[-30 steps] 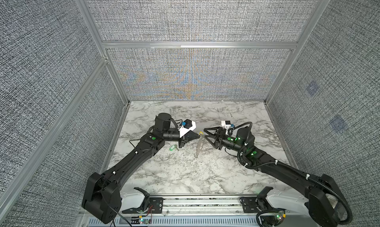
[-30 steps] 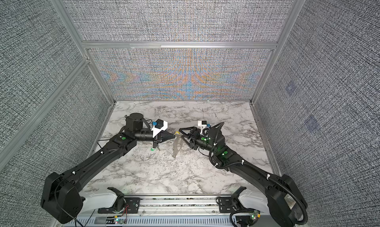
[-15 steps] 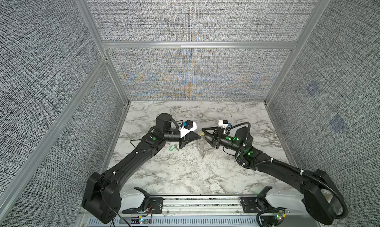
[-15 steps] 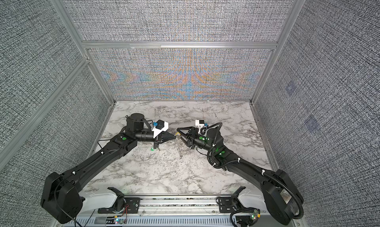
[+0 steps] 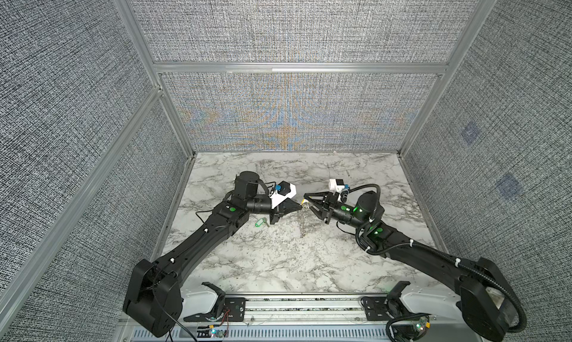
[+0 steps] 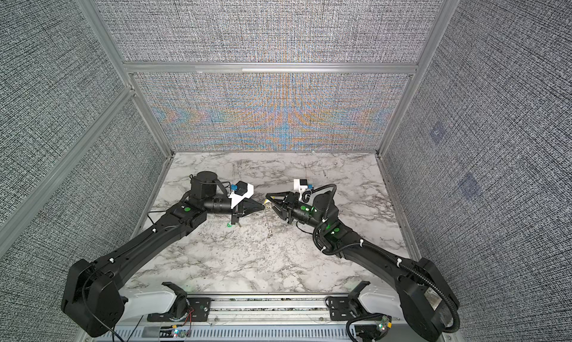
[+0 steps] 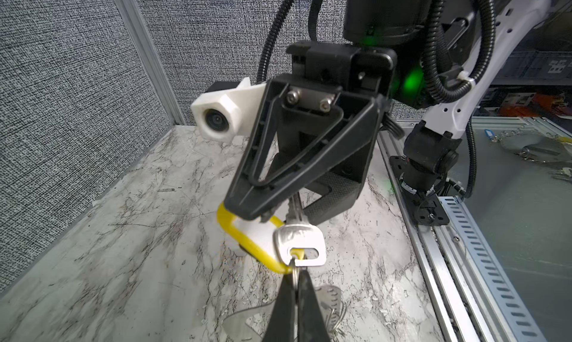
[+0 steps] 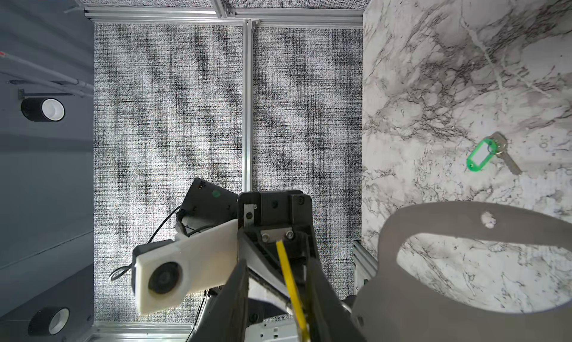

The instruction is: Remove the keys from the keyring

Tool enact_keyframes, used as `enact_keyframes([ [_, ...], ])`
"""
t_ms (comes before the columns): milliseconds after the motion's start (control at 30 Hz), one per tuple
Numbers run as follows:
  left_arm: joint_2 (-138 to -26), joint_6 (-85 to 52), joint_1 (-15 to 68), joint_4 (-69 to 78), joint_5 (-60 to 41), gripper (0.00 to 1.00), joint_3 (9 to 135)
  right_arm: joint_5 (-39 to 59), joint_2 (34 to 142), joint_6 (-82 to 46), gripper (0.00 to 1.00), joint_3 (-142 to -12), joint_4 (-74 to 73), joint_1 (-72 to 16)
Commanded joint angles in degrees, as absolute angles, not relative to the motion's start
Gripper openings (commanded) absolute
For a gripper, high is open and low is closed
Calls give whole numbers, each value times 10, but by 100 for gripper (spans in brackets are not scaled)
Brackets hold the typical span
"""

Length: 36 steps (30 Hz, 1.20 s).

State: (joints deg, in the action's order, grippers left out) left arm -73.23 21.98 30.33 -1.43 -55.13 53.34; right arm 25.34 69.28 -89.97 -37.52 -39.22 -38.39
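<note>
My L pincer (image 7: 294, 281) is clamped tight on a wire ring of the keyring (image 8: 433, 219), which hangs below its tips. R pincer (image 7: 281, 215) sits part-open astride the yellow-tag key (image 7: 298, 244), w/ a gap on one side. Green-tag key (image 8: 483, 154) lies loose on the worktop (image 8: 433, 77) beneath L pincer.

Your inventory: two black jointed arms (image 5: 204, 241), green lights lit. Beside the right end effector (image 7: 288, 207), a black triangular frame: white camera housing (image 7: 221, 114), silver screws (image 7: 292, 97), corrugated conduit (image 7: 431, 64).
</note>
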Motion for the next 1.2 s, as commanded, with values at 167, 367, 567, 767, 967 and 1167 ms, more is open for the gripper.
enact_keyframes([
  [167,-727,206,303,5,-549,0,535,250,690,-890,34,-372,-378,-386],
  [367,-728,206,304,1,-548,0,536,250,688,-881,27,-375,-362,-387],
  [567,-726,206,303,-2,-546,0,537,245,686,-880,21,-370,-368,-387],
  [767,-726,206,303,-4,-548,0,535,244,687,-881,16,-371,-367,-387],
  [967,-727,207,303,-10,-549,0,536,249,693,-880,11,-374,-367,-386],
  [1167,-725,207,303,-16,-549,0,535,253,694,-877,8,-378,-358,-379],
])
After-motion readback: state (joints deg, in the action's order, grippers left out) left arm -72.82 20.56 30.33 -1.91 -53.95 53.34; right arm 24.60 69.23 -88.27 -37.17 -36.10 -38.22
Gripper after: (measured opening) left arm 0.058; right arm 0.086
